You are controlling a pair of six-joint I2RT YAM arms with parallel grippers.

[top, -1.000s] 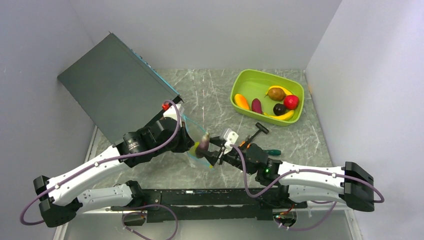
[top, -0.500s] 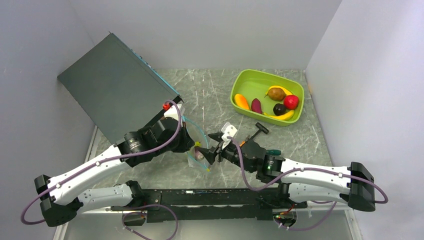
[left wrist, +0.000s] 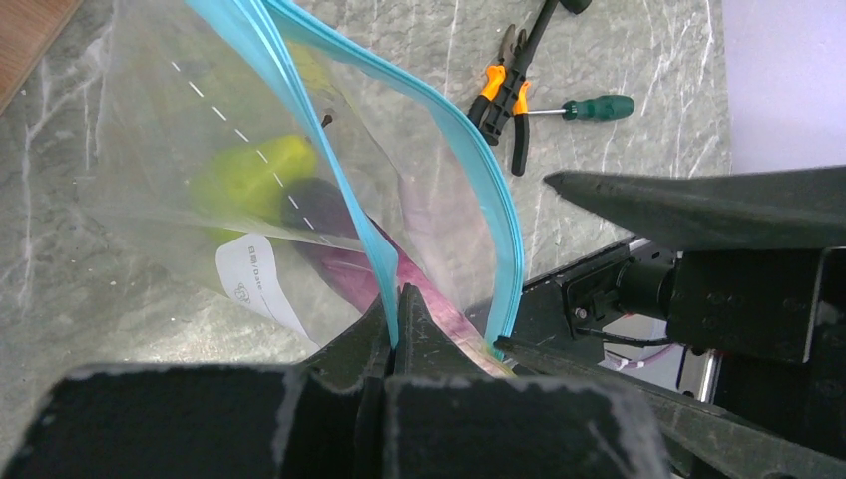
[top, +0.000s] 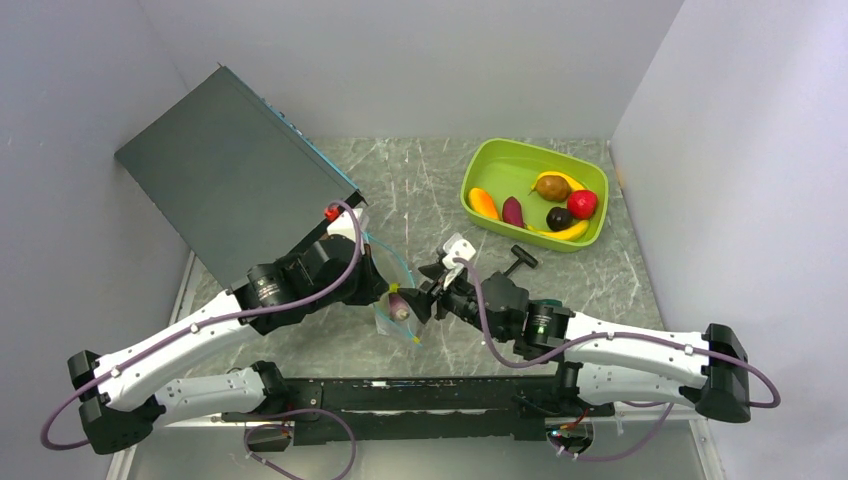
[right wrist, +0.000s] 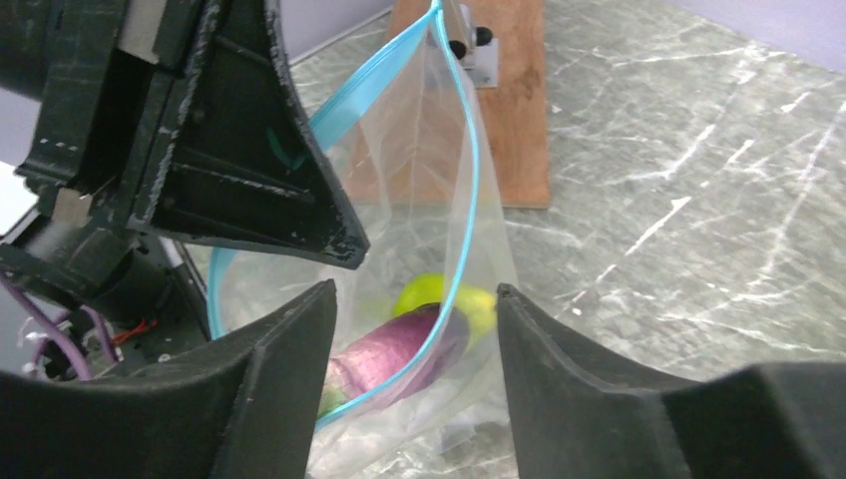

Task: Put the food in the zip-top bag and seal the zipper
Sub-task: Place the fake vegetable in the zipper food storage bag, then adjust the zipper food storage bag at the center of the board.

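Note:
My left gripper (left wrist: pixel 396 299) is shut on one blue-green zipper (left wrist: pixel 481 175) lip of the zip-top bag (top: pixel 392 318), holding its mouth open and upright. Inside lie a green apple (right wrist: pixel 439 294) and a purple piece of food (right wrist: pixel 399 354). My right gripper (right wrist: pixel 414 319) hovers open over the bag's mouth, its fingers (right wrist: pixel 289 349) both to the right of the purple piece without touching it. In the top view the right gripper (top: pixel 428 300) is just right of the bag. More food stays in the lime-green tray (top: pixel 478 162): orange (top: pixel 483 203), purple (top: pixel 513 211), pear (top: pixel 551 186), plum (top: pixel 559 218), red (top: pixel 582 203), bananas (top: pixel 570 232).
Black-and-orange pliers (left wrist: pixel 504 95) and a green-handled screwdriver (left wrist: pixel 589 107) lie on the marble table right of the bag. A large dark grey box (top: pixel 230 180) leans at the back left. A wooden board (right wrist: pixel 499 100) lies behind the bag. White walls enclose the table.
A second ago my right gripper held the purple piece upright above the bag. That piece now lies inside the bag and the right jaws have let go. The left grip is unchanged.

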